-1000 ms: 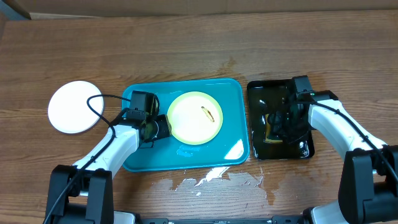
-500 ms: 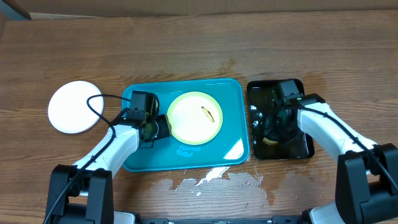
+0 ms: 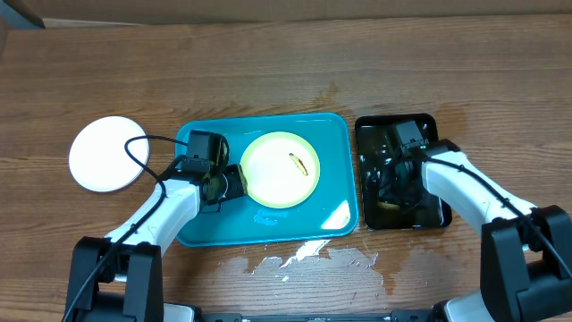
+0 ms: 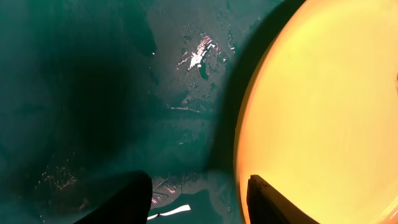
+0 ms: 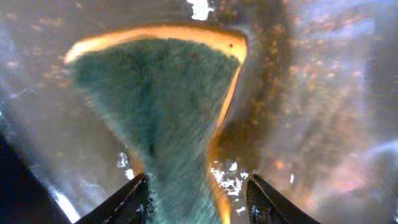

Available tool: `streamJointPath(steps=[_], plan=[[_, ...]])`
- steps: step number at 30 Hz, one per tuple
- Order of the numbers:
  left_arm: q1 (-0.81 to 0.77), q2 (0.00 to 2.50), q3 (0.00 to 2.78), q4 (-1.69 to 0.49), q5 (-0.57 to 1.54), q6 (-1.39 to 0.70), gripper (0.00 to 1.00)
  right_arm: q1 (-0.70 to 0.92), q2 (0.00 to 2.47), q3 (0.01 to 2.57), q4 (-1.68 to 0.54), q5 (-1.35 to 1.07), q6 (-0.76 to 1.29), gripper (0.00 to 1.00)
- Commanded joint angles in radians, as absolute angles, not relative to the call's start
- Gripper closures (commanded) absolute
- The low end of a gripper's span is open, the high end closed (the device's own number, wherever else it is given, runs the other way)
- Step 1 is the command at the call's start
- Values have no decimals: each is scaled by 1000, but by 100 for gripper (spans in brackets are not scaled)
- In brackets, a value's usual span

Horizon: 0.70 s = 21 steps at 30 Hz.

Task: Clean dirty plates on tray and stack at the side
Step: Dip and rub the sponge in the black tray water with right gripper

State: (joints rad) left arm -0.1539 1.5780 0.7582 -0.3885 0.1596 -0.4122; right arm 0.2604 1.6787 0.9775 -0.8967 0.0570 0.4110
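Pale yellow plate (image 3: 273, 174) sits on the turquoise tray (image 3: 331, 143), towards its upper middle, with a small brown smear (image 3: 299, 163) just right of the plate's centre. White plate (image 3: 107, 154) lies on the bare wooden table (image 3: 268, 63), off the tray's left end and apart from it; whether it is one plate or a stack I cannot tell. A black cable (image 3: 143, 148) from the left arm loops over that plate's right edge. Left gripper (image 3: 234, 182) is low over the tray at the yellow plate's left rim. In the wrist view the jaws stand partly apart and straddle the rim: one finger (image 4: 273, 202) over the plate, the other over wet tray floor, with a strip of tray showing between that finger and the plate edge, so nothing is clamped. The tray floor there is wet and glinting. The black tray (image 3: 371, 134) sits just right of the turquoise one, its inside glossy with liquid. Right gripper (image 3: 393, 183) is down inside it. Its wrist view is blurred: a sponge (image 5: 168, 106), green scrub face with a yellow foam edge, runs down between the two fingers, jaws set apart either side of it; I cannot tell whether they pinch it or just flank it. A wet patch (image 3: 304, 259) spreads on the table in front of the turquoise tray.
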Motion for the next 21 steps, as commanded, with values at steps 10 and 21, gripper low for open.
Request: streamJointPath(steps=[10,21], plan=[[-158,1589,762,-387,146,-419,48,247,1685,1175,-922,78,413,41],[-158,1589,762,-386,146,-418,47,247,1716,1019,-746,78,413,47]])
